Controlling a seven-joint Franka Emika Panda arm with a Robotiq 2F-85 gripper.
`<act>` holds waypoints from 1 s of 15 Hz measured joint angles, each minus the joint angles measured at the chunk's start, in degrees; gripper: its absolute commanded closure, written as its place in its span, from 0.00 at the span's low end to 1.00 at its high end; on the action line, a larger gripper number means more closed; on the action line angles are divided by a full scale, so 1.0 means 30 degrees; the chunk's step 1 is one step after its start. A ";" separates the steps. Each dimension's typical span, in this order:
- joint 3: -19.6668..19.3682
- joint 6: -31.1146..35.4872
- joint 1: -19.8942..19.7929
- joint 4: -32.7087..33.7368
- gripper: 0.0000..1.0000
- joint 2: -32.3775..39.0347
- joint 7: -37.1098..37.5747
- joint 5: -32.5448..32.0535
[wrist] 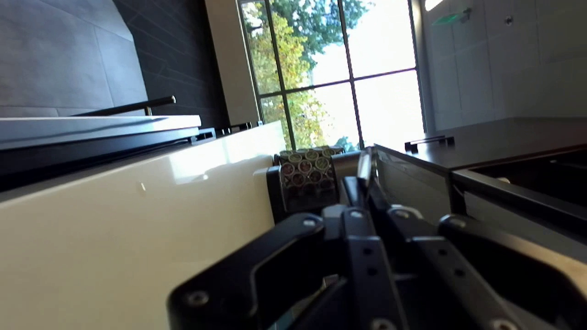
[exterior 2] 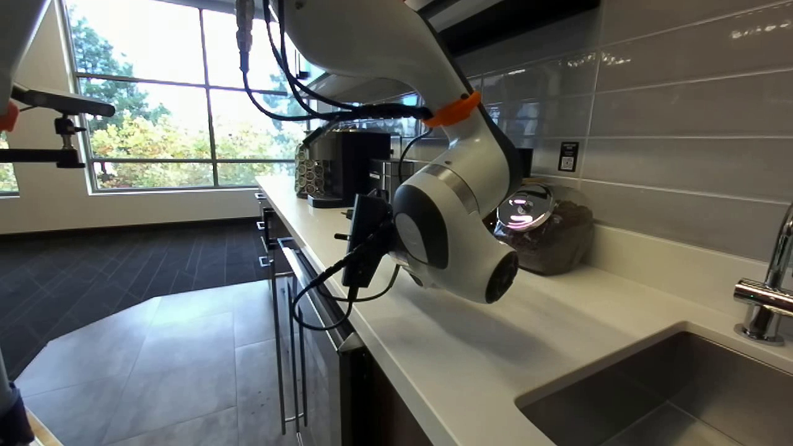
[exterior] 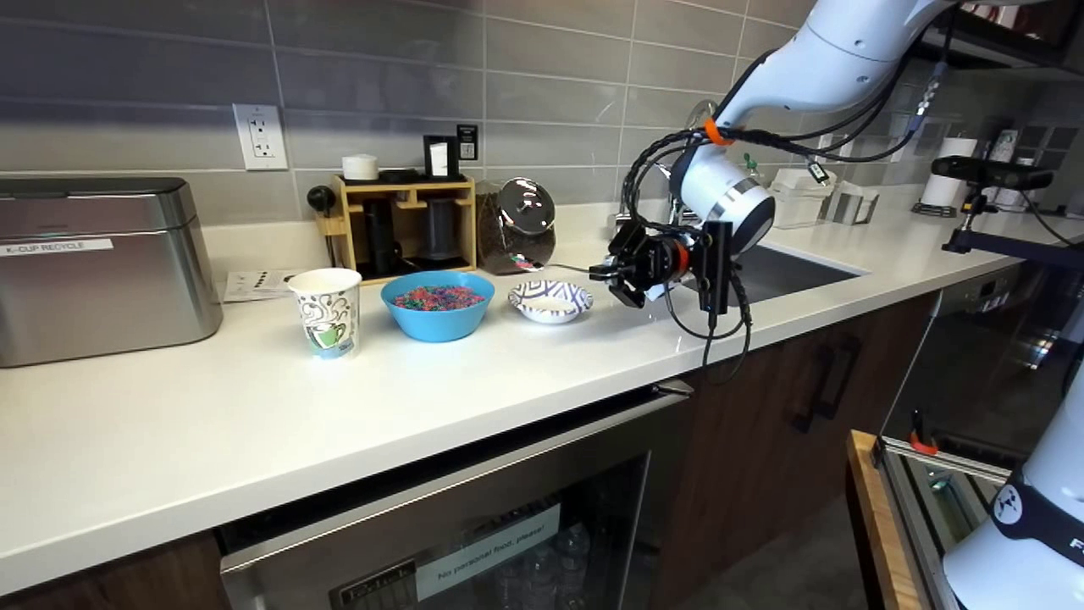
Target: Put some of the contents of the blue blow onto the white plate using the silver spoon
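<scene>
Biggest thing here is the long white countertop (exterior: 339,415), with a metal sink (exterior 2: 687,396) set into it. The white Panda arm (exterior: 800,72) comes next, stretched over it in both exterior views, its wrist hanging low near the sink. Then a steel K-Cup recycle bin (exterior: 93,296), standing at the opposite end from the sink in an exterior view. A wooden organizer (exterior: 408,195) is up at the back of the counter, with a clear jar (exterior: 500,237) just beside it. The black gripper (wrist: 365,189) hangs above the counter near the sink. Next size down is the blue bowl (exterior: 436,327), sitting upright, with a patterned paper cup (exterior: 329,313) standing near it on one side and the small white plate (exterior: 550,303), blue markings and all, just beside it on the other. The silver spoon (wrist: 365,162) is in the gripper: the fingertips are pinched together on it, and it pokes out past them. Last and tiniest, the contents (exterior: 439,298): a heap of little reddish bits with green and blue mixed in, lying in the blue bowl.
</scene>
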 measured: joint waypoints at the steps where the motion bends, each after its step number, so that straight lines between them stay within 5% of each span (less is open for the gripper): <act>1: -0.0211 0.0000 -0.0129 -0.0284 0.99 -0.0049 -0.0093 0.0263; 8: -0.0910 0.0566 -0.0162 -0.0943 0.99 -0.0389 0.0343 0.1530; 15: -0.0966 0.3710 0.0159 -0.1541 0.99 -0.0906 0.1949 0.1739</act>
